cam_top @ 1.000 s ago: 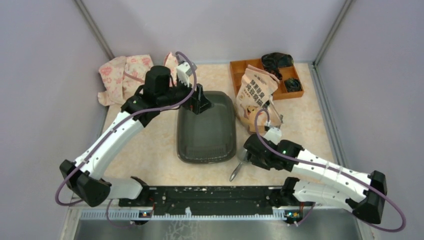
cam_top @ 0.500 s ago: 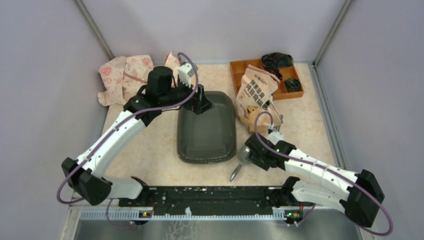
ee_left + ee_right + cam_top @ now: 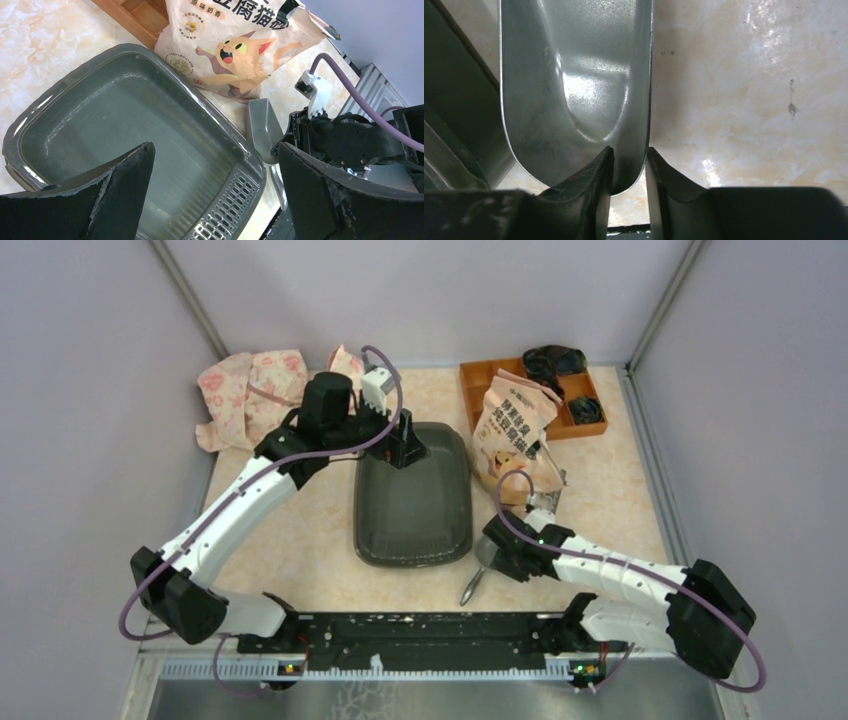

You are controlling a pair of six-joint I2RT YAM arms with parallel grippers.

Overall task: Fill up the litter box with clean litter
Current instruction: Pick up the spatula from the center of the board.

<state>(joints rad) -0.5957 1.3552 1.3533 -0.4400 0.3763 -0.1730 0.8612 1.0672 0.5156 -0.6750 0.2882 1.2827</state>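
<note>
I'm grasping the scoop (image 3: pixel 574 75): my right gripper (image 3: pixel 629 160) straddles its wall, clamped or not I cannot tell. My left gripper (image 3: pixel 215 150) hangs spread over the litter box (image 3: pixel 60 82). Next, squeeze firmly, then lift.

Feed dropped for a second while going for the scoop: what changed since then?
The right arm came down, lowering the right gripper onto the metal scoop; its jaws narrowed and now straddle the scoop's rear wall, firm grip uncertain. The scoop still lies on the table. The left gripper stays wide open over the far end of the litter box, barely shifted. Litter box and litter bag unmoved.
</note>
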